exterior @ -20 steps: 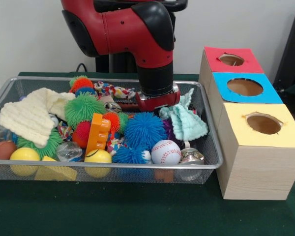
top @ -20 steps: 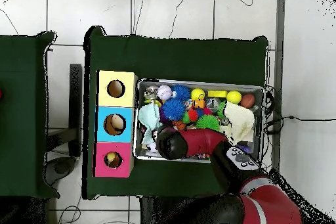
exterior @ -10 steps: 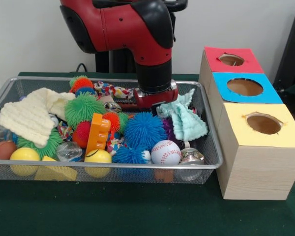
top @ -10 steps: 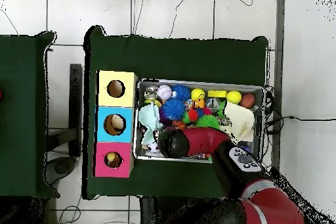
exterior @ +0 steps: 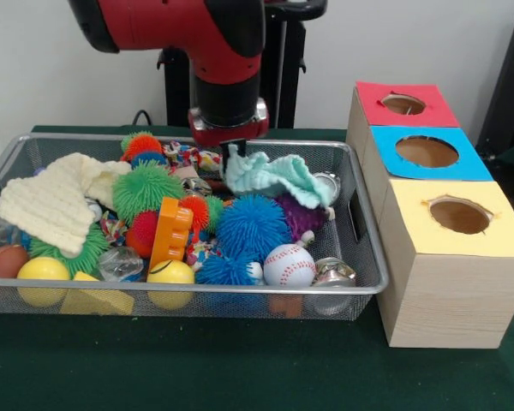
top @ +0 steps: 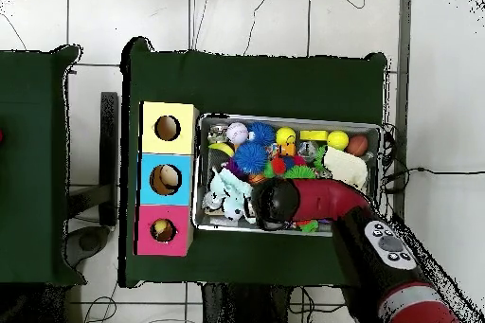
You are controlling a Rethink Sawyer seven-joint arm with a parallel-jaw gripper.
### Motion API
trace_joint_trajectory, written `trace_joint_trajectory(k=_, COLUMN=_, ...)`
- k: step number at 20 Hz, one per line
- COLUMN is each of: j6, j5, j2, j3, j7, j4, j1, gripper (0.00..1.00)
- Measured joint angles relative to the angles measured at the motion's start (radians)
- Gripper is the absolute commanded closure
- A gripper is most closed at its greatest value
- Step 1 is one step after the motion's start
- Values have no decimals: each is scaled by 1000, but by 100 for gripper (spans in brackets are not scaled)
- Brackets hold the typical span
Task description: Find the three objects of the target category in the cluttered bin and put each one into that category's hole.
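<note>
A wire mesh bin holds a jumble of toys and cloths. My gripper hangs over the bin's back middle, shut on one corner of a mint green cloth. The cloth is lifted and trails to the right over a purple spiky ball. In the overhead view the arm covers the gripper, and the mint cloth shows beside it. To the right of the bin stand three boxes with holes in their tops: red, blue and yellow.
Also in the bin are a cream cloth, a blue spiky ball, a green spiky ball, an orange block, a baseball and yellow balls. Green cloth covers the table.
The gripper has risen and moved left in the front view, pulling the mint cloth up and across with it. The purple spiky ball under the cloth now shows.
</note>
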Motion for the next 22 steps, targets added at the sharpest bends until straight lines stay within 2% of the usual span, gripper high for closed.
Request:
trace_joint_trajectory(k=8, j6=96, j5=0, j2=-46, j3=14, j7=0, j4=-32, j1=-59, gripper=100)
trace_joint_trajectory(k=12, j6=113, j5=-1, j2=-55, j3=25, j7=0, j4=-42, j1=-66, gripper=100)
trace_joint_trajectory(k=22, j6=261, j5=-3, j2=-62, j3=72, j7=0, j4=-130, j1=-66, gripper=100)
